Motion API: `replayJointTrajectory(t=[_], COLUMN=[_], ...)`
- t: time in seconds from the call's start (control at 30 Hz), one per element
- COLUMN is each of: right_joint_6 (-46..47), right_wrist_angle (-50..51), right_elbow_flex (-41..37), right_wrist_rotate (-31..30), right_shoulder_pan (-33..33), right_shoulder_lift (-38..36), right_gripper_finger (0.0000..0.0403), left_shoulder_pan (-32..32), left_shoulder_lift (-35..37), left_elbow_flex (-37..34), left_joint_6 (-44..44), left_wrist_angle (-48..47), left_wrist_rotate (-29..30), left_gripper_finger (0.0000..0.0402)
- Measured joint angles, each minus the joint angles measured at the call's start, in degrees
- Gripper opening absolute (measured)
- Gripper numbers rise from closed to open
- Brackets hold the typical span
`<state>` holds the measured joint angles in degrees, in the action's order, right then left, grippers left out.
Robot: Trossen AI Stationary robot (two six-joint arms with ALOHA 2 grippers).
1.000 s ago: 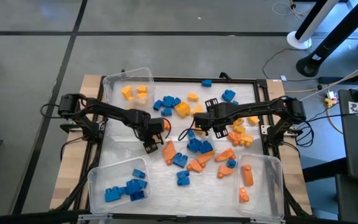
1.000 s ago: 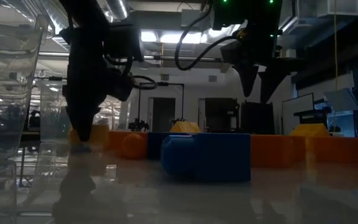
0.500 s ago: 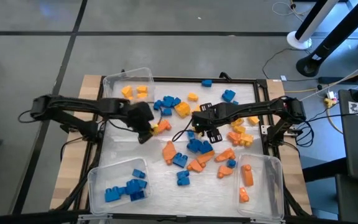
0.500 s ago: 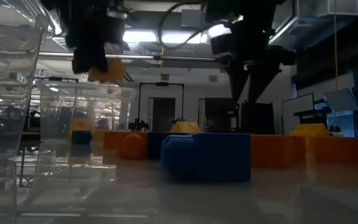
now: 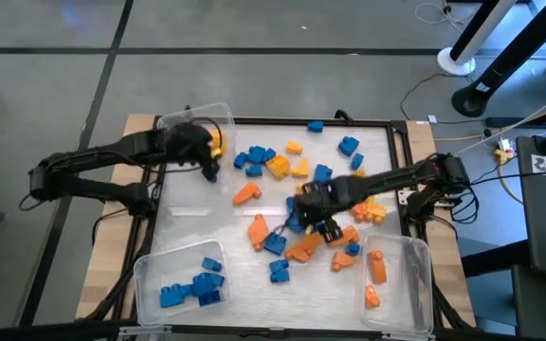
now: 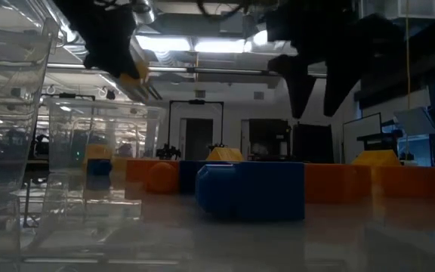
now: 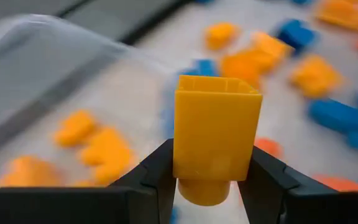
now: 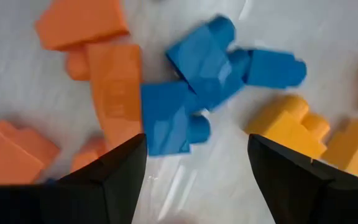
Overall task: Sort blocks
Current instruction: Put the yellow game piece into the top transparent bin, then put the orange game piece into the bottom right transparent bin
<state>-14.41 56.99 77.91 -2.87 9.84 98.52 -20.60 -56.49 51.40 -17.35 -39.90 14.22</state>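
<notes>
Left wrist view says it best: a yellow block (image 7: 216,134) is pinched snugly between the left gripper (image 7: 207,177) fingers, hollow underside toward the wrist camera and round stud at the other end. From the high view that gripper (image 5: 212,150) is stretched out over the corner of the clear bin (image 5: 171,125) at the far left of the table, the one that already has a few yellow pieces in it, with the arm reaching in long and nearly flat from the left edge. The low view shows the block up in the air, well above the bin wall. Right gripper (image 5: 322,216) is hanging over the messy middle pile, arm angled in from the right side, wrist pointing down. Its fingers (image 8: 110,177) are spread wide with nothing between them, and straight below sits a clump of blue blocks (image 8: 194,87) with orange blocks (image 8: 107,78) on one side and yellow ones (image 8: 306,134) on the other. Near-left bin (image 5: 150,275) holds blue blocks, near-right bin (image 5: 415,275) holds a couple of orange ones.
</notes>
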Motion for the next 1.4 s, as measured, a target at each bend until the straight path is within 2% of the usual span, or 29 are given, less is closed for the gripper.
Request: replayJointTrajectory(t=[0.13, 0.33, 0.57, 0.73, 0.83, 1.1, 1.4], right_joint_6=[3.20, 8.39, 9.83, 12.41, 18.71, 43.99, 55.63], right_wrist_angle=[-0.66, -2.08, -9.93, -15.89, -16.74, -16.64, -16.71], right_elbow_flex=[0.00, 0.00, 0.04, 0.04, 0.04, 0.04, 0.04], right_wrist_rotate=[-1.54, -3.51, -4.41, -1.40, -1.01, -2.97, -7.35], right_shoulder_pan=[4.92, 11.21, 15.54, 16.61, 16.91, 16.82, 16.82], right_shoulder_lift=[0.02, 0.04, 2.32, 5.24, 6.75, 9.84, 10.23], right_gripper_finger=[0.0280, 0.0280, 0.0280, 0.0279, 0.0279, 0.0279, 0.0279], left_shoulder_pan=[-5.63, -11.44, -14.43, -15.50, -15.63, -15.61, -15.61], left_shoulder_lift=[-0.73, -2.49, -6.33, -9.80, -11.19, -11.58, -11.54], left_elbow_flex=[0.02, 0.02, 0.02, 0.02, 0.02, 0.02, 0.02], left_joint_6=[1.50, 6.39, 9.95, 9.99, 9.96, 9.90, 9.89], left_wrist_angle=[0.01, 0.06, -0.08, -0.28, -0.24, -0.19, -0.20], left_wrist_rotate=[3.48, 4.06, 4.04, 4.02, 4.02, 4.00, 4.00], left_gripper_finger=[0.0128, 0.0134, 0.0178, 0.0211, 0.0222, 0.0225, 0.0225])
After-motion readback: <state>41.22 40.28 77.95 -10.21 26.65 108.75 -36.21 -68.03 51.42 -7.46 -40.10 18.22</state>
